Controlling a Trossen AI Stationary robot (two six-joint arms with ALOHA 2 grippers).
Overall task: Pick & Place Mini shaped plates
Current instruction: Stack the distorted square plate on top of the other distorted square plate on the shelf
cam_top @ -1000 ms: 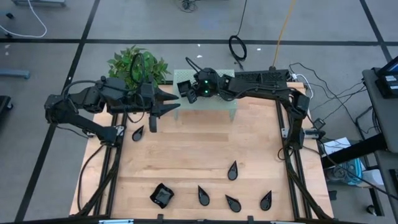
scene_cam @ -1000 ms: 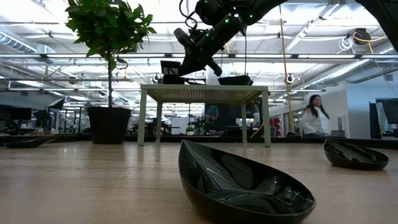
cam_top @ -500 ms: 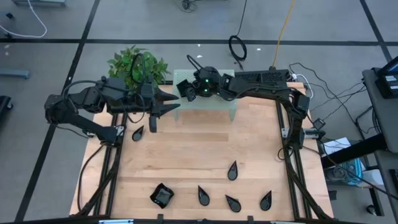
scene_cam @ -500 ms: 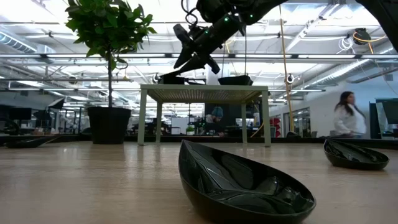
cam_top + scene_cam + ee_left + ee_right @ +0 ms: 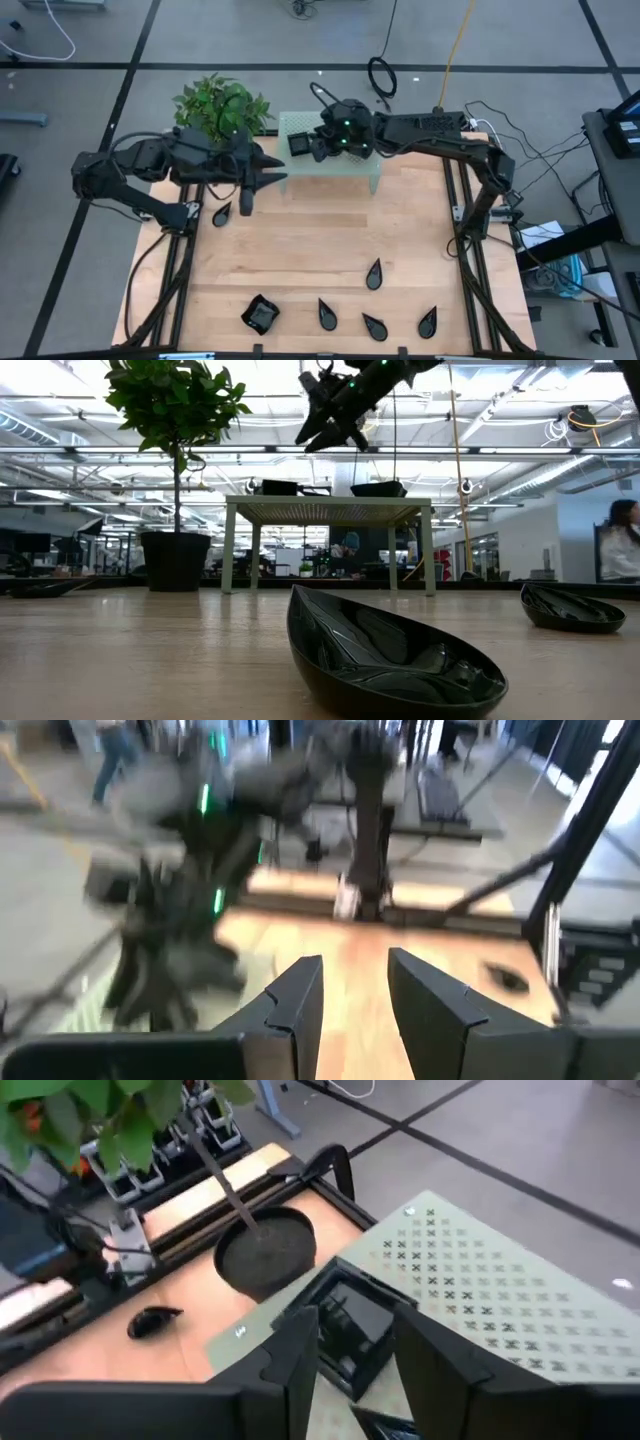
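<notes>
Above the pale green perforated stand at the bench's far edge, the right pincer hovered, fingers apart, over a glossy black square plate. Left pincer waited nearby, fingers apart.

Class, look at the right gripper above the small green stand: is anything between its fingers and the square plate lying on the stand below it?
Nothing visible. The right gripper hangs open above the square plate, which lies on the stand with only air between them. The plant pot stands off to the side.
</notes>
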